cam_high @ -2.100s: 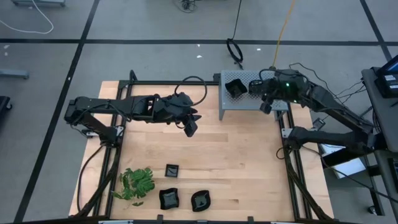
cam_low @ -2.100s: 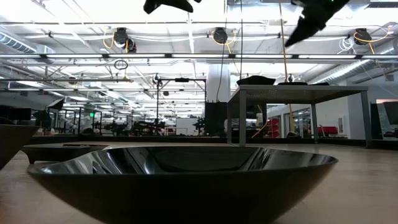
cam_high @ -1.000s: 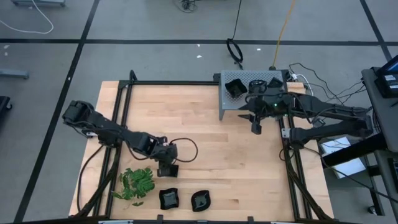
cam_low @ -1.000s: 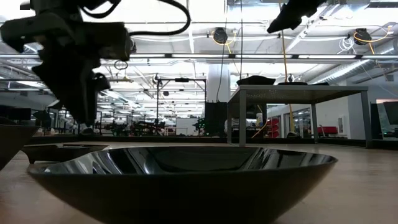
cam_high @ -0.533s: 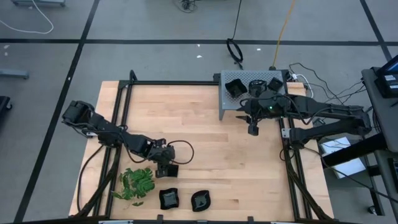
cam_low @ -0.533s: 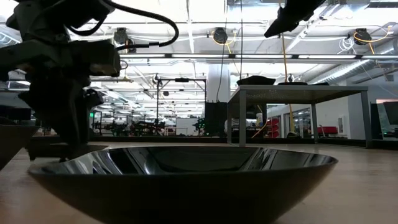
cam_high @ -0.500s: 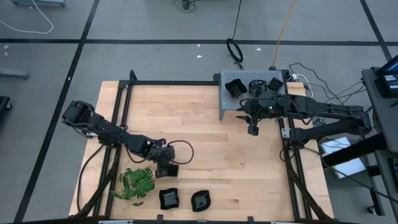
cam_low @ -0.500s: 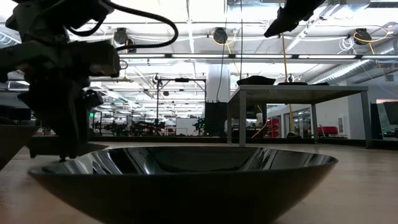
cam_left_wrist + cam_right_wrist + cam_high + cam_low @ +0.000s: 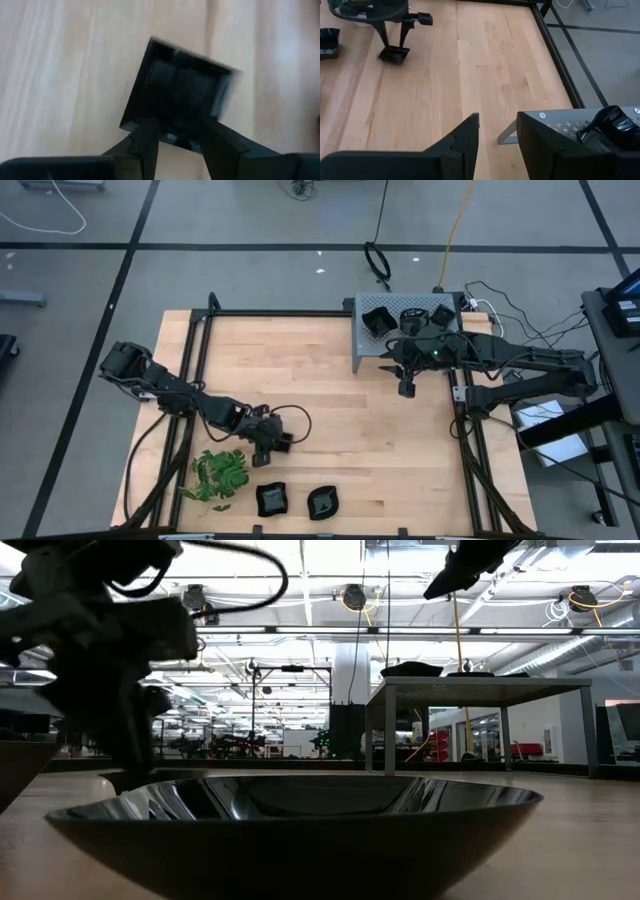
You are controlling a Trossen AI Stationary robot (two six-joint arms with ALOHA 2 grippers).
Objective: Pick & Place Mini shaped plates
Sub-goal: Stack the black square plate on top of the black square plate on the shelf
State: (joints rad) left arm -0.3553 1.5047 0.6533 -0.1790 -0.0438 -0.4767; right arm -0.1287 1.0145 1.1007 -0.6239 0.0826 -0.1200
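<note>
Near the pale wood tabletop's (image 9: 330, 420) front-left corner, the left gripper's (image 9: 176, 131) dark fingers are parted at the rim of a small glossy black square plate (image 9: 178, 98), while the right gripper (image 9: 497, 132), fingers parted and empty, hovers beside the perforated grey metal box (image 9: 400, 340).

The table (image 9: 340, 410) is pale wood in long planks, smooth with a faint sheen and fine grain lines. Between the left gripper's (image 9: 176, 134) matt dark fingers (image 9: 146, 145) sits a small square plate (image 9: 180, 97), black and glossy, its raised rim catching light. In the low view the nearest plate (image 9: 300, 825) is mirror-glossy black. Just behind the right gripper (image 9: 496, 131) stands the grey metal box (image 9: 400, 330), matt and perforated. Ahead of the left gripper lies a leafy green sprig (image 9: 220, 475), matt.
</note>
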